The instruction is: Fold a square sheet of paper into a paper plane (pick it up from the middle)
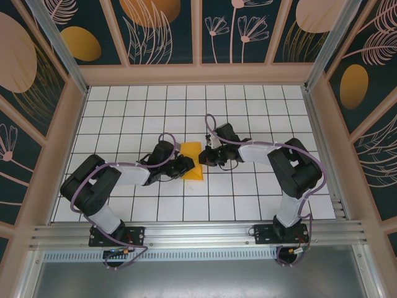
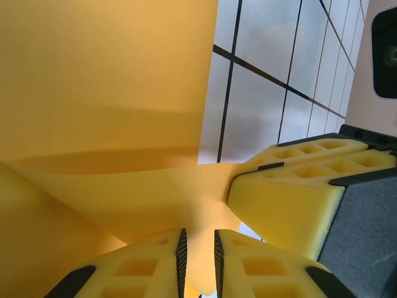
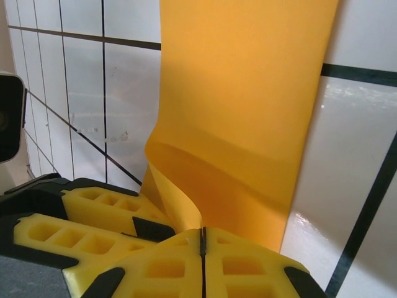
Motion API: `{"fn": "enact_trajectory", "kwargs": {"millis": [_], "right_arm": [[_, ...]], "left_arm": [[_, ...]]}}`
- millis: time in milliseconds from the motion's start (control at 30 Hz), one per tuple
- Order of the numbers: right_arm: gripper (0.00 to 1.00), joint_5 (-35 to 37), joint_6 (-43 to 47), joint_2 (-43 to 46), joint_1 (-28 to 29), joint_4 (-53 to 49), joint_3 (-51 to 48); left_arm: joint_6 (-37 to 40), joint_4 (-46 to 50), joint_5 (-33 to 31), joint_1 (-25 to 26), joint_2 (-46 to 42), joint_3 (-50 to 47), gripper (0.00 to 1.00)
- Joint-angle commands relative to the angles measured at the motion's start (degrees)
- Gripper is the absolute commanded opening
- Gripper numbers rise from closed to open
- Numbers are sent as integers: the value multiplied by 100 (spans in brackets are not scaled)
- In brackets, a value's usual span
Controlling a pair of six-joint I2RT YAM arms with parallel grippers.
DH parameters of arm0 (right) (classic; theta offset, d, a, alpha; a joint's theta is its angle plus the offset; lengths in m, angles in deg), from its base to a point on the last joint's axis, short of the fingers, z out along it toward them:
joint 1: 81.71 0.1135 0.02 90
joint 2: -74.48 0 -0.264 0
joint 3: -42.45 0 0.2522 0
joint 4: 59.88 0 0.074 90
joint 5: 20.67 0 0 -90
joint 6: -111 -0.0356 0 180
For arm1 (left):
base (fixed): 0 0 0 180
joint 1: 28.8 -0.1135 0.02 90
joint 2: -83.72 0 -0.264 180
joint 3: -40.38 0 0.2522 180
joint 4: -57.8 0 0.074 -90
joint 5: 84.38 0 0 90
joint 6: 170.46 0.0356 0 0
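Since a fold needs the paper lifted off the surface, both grippers meet at one spot on the square sheet of paper (image 1: 191, 155). The left gripper (image 2: 198, 239) is slightly open at a raised ridge of it. Just beside it, the right gripper (image 3: 202, 233) is pressed fully together on the curled edge, and the rest of the sheet lies flat beyond the fingertips.

The square sheet of paper (image 3: 242, 112) is thin orange-yellow paper, matt and smooth, with soft creases. The bench (image 3: 335, 155) is white tile ruled with dark lines, glossy enough to throw reflections. The right gripper (image 3: 202, 239) has fingers (image 3: 223, 248) of what looks like matt yellow moulded plastic, cut with square pockets. The rail (image 1: 198, 234) at the near edge is brushed metal.
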Motion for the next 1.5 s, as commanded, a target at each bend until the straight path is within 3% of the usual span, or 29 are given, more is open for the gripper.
{"fn": "enact_trajectory", "kwargs": {"millis": [0,433,1467], "right_arm": [[9,175,30,29,56,-1,-113],[10,547,53,-36,74,-73,-116],[10,464,213,-475,79,-82,204]], "left_arm": [[149,60,88,33,70,155,23],[210,54,121,33,307,371,24],[303,356,-29,37,541,453,24]]}}
